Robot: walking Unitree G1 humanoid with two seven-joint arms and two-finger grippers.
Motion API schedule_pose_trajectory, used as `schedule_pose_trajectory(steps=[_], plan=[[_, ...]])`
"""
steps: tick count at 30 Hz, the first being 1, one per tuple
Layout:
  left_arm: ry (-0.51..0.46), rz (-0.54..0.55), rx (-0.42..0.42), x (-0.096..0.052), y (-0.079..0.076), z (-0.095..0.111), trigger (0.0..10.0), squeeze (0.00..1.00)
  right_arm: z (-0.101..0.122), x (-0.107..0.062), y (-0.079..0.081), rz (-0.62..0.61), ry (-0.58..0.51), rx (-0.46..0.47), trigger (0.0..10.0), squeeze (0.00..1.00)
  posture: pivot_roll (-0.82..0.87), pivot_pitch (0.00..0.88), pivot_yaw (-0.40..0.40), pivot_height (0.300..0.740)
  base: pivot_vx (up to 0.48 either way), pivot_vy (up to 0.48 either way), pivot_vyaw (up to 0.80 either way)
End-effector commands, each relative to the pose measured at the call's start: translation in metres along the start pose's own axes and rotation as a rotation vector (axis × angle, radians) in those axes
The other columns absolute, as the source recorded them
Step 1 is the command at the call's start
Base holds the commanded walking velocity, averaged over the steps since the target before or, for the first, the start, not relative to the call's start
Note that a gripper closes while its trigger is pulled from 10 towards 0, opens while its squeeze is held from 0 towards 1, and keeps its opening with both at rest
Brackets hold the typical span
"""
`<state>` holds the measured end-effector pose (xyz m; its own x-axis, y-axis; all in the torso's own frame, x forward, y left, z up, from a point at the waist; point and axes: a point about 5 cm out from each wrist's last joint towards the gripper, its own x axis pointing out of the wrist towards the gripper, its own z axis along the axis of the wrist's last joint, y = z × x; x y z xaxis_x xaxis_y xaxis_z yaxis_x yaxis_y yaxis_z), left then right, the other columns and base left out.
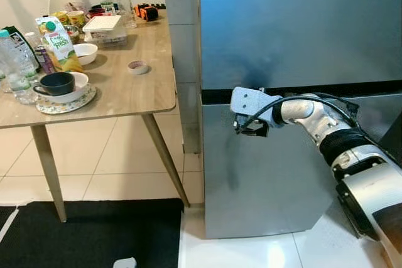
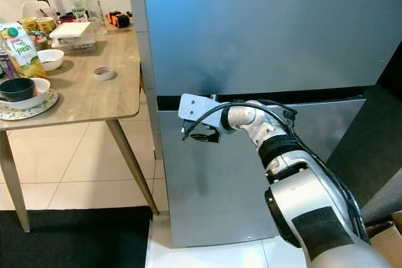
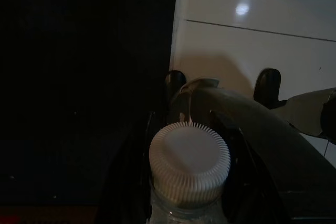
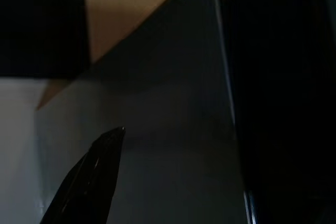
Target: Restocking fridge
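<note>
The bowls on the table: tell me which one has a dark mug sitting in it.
The white bowl on the patterned plate at the table's front edge holds the dark mug. The other white bowl, farther back beside the juice carton, holds no mug.

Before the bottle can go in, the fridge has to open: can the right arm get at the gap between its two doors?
Probably yes. The right hand is already against the fridge front just under the dark door gap, with nothing between them.
</note>
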<state>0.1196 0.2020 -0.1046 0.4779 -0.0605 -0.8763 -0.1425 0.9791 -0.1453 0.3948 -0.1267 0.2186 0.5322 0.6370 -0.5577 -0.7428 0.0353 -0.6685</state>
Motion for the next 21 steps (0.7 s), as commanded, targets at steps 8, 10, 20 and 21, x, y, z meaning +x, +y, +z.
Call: schedule_pose_trajectory(steps=[8, 10, 20, 21], plan=[[0.036, -0.035, -0.028, 0.001, -0.01, -0.011, 10.0, 0.0, -0.023, 0.002, 0.045, 0.415, 0.068, 0.005, 10.0, 0.0, -0.11, 0.0, -0.018, 0.74, 0.0, 0.0, 0.0], [0.037, -0.035, -0.028, 0.001, -0.01, -0.011, 10.0, 0.0, -0.026, -0.001, 0.048, 0.468, 0.076, 0.016, 10.0, 0.0, -0.1, 0.0, -0.017, 0.74, 0.0, 0.0, 0.0], [0.038, -0.034, -0.03, 0.0, -0.009, -0.011, 10.0, 0.0, -0.015, -0.014, 0.04, 0.528, -0.098, 0.091, 10.0, 0.0, -0.1, 0.0, -0.015, 0.74, 0.0, 0.0, 0.0], [0.037, -0.034, -0.031, 0.0, -0.01, -0.011, 10.0, 0.0, -0.007, -0.017, 0.036, 0.534, -0.185, 0.113, 10.0, 0.0, -0.1, 0.0, -0.015, 0.74, 0.0, 0.0, 0.0]])
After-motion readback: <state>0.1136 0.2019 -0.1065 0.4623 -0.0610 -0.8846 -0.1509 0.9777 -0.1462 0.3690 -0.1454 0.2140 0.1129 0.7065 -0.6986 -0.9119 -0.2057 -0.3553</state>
